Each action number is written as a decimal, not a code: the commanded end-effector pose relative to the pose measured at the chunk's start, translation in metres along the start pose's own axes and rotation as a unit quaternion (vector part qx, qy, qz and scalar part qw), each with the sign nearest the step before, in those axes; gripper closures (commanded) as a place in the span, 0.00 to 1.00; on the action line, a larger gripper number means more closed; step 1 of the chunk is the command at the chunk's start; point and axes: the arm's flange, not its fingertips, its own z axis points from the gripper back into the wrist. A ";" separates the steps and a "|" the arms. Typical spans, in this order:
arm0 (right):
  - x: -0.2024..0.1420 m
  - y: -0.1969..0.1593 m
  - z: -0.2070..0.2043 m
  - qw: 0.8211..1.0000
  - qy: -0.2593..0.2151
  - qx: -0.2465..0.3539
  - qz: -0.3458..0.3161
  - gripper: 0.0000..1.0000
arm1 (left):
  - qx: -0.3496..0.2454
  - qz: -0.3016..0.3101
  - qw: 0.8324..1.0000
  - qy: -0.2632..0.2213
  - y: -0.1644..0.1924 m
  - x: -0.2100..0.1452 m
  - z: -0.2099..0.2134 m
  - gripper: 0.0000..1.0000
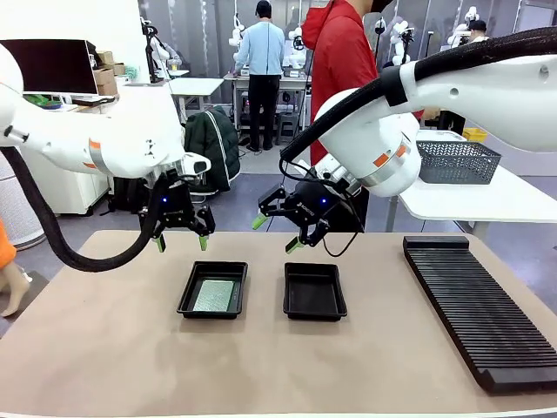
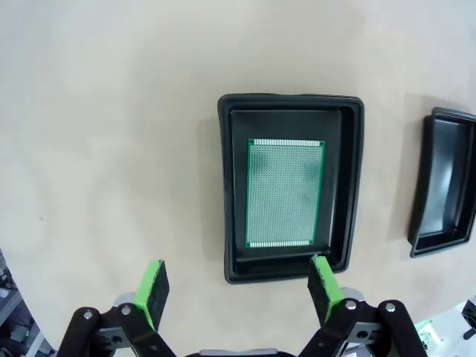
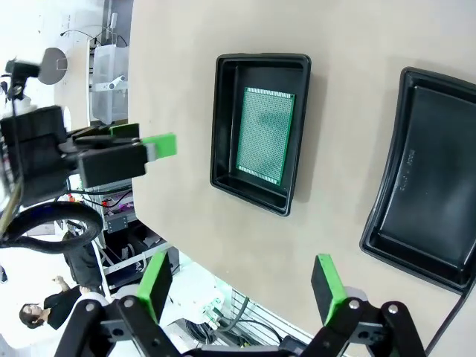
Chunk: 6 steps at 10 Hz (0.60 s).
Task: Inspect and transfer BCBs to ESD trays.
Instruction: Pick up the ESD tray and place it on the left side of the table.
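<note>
Air is all that either gripper holds. The left gripper (image 1: 182, 243) hangs with its jaws spread wide and nothing between them, well above the counter by the near end of the left ESD tray (image 1: 186, 299); its wrist view looks straight down onto that tray. The right gripper (image 1: 276, 234) is likewise spread and empty, tilted, hovering high, to the left of the right ESD tray (image 1: 314, 292). In the left ESD tray one BCB (image 2: 285, 193) lies flat on the floor, roughly centred, its long side running with the tray's long side and clear of the walls. The right ESD tray is bare. The two trays sit side by side near the middle of the counter (image 1: 96, 348), apart from each other, and the long ribbed rack (image 1: 479, 305) lies well off toward the robot's right. A person (image 1: 341, 52) in a red top stands at the far side, behind the right arm. My reading is that no transfer is under way at this moment. The next move calls for a board to be taken by its thin edges and kept level; where that board would come from I cannot tell.
</note>
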 end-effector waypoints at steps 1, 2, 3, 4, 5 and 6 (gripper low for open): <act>0.000 0.002 0.000 1.000 -0.005 -0.009 -0.007 0.00 | 0.013 0.006 1.000 -0.001 -0.007 0.010 -0.018 0.00; 0.000 0.002 0.000 1.000 -0.005 -0.009 -0.007 0.00 | 0.018 0.006 1.000 -0.001 -0.008 0.013 -0.030 0.00; 0.000 0.002 0.000 1.000 -0.005 -0.009 -0.007 0.00 | 0.018 0.008 1.000 -0.001 -0.007 0.014 -0.041 0.00; 0.000 0.002 0.000 1.000 -0.005 -0.009 -0.007 0.00 | 0.020 0.005 1.000 -0.001 -0.006 0.016 -0.052 0.00; 0.000 0.002 0.000 1.000 -0.005 -0.009 -0.007 0.00 | 0.028 0.007 1.000 0.004 -0.004 0.018 -0.064 0.00; 0.000 0.002 0.000 1.000 -0.005 -0.009 -0.007 0.00 | 0.030 0.007 0.999 0.006 -0.002 0.019 -0.074 0.00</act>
